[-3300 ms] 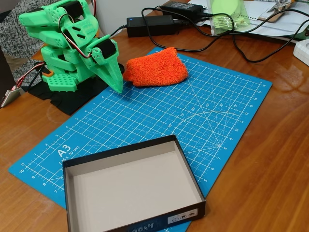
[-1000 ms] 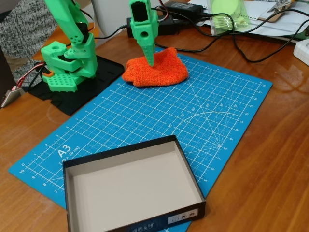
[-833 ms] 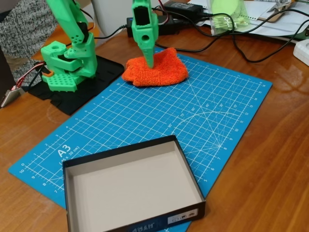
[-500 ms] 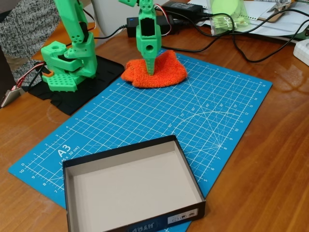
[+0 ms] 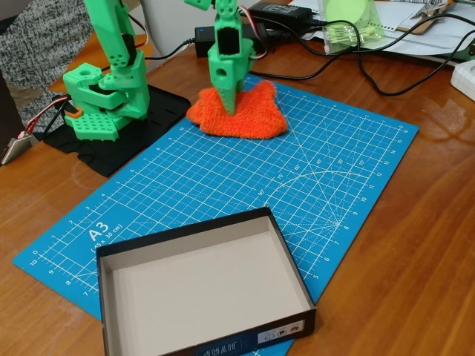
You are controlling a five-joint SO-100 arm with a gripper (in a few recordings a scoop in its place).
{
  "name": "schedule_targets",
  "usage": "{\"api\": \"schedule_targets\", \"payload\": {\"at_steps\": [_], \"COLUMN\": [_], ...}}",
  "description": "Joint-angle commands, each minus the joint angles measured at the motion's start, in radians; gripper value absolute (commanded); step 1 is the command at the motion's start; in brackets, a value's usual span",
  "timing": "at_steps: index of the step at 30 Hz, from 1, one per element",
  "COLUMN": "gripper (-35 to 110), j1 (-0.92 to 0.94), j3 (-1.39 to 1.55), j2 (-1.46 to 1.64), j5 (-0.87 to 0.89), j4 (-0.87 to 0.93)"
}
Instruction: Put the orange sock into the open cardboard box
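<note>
Sock: the orange sock lies directly under the gripper, long axis left-right.
Gripper: tips in the fabric (grip unclear).

Open mat between sock and box

Bare blue cutting mat separates the orange sock from the open cardboard box; black cables and power bricks crowd the bench behind.

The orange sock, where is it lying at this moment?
In the fixed view the orange sock lies at the far, upper-left part of the blue cutting mat, under the green gripper, far from the open cardboard box.
</note>
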Motion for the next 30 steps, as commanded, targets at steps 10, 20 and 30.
{"api": "schedule_targets", "payload": {"at_steps": [10, 20, 30], "gripper": [-1, -1, 0], "j1": [0.463, 0.822, 0.92], "j3": [-0.566, -0.207, -0.218], "j2": [0.189, 0.336, 0.282], "j5": [0.238, 0.101, 0.291], "j4": [0.075, -0.278, -0.215]}}
